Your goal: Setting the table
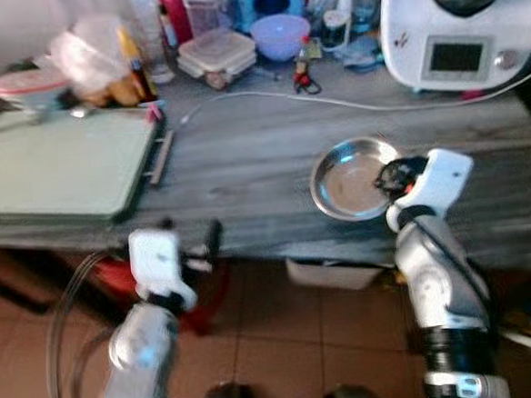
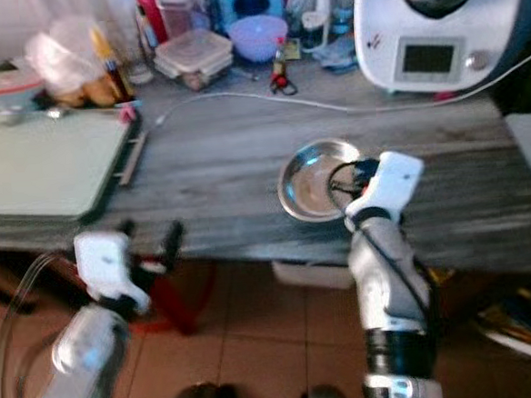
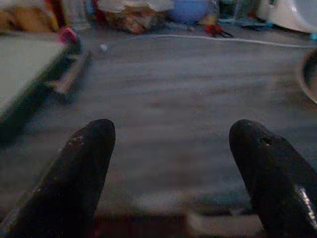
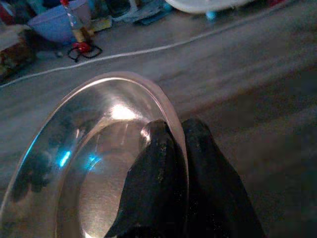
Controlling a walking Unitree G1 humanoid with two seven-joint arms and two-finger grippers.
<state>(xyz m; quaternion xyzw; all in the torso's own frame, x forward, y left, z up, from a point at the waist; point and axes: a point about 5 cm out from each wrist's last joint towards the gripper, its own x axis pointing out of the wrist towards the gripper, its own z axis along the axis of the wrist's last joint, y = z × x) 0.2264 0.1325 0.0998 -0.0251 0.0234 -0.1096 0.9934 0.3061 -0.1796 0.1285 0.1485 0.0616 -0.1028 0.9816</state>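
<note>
Progress: early | your right gripper (image 4: 171, 148) fingers pinch the steel plate (image 1: 351, 179) rim above the desk (image 1: 245, 164) | left gripper (image 3: 171, 163) fingers released, empty | placing remains.

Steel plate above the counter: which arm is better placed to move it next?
Right. The right gripper is shut on the steel plate's rim, while the left gripper hangs open before the counter edge.

**Steel plate at the counter's near edge**

A round, shallow steel plate (image 1: 353, 179) is held tilted above the grey wood-grain counter (image 1: 244, 155), right of centre and near its front edge. It is shiny and empty. Its right rim is pinched between the closed fingers of the right gripper (image 4: 171, 148).
</note>
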